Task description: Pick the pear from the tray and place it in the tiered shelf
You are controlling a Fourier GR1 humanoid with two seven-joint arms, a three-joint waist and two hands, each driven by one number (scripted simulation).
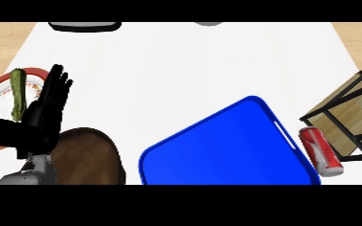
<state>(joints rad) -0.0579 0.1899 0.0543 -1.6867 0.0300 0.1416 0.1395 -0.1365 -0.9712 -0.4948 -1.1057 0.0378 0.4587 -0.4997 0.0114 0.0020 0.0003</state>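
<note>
blue tray: lying closest to the viewer at the lower middle, turned cornerwise, its raised rim running up toward the right. its visible floor is showing only blue.

pear: not showing anywhere in the head view, neither on the tray nor at the shelf. whether it is sitting beyond the frame cannot be told.

brown rounded item: lying at the lower left, just beside the tray and cut by the lower edge. what it is cannot be told.

left hand: resting at the left edge above its grey forearm, fingers straight and pressed side by side, pointing up the view, holding nothing. it is overlapping a red-rimmed plate and hiding part of it.

long green vegetable: lying lengthwise on that plate, just beside the hand.

right hand: not appearing.

red can: lying on its side between the tray's right rim and the tiered shelf, near both.

tiered shelf: standing at the right edge, a black frame around wooden boards, only a corner showing.

dark shallow item and grey item: peeking in at the far edge of the white counter.

remark: with the shelf standing on the right, the right hand is seeming the likelier carrier, which is probably why the left is idling. the can is crowding the way from tray to shelf and is looking liable to be knocked.
</note>
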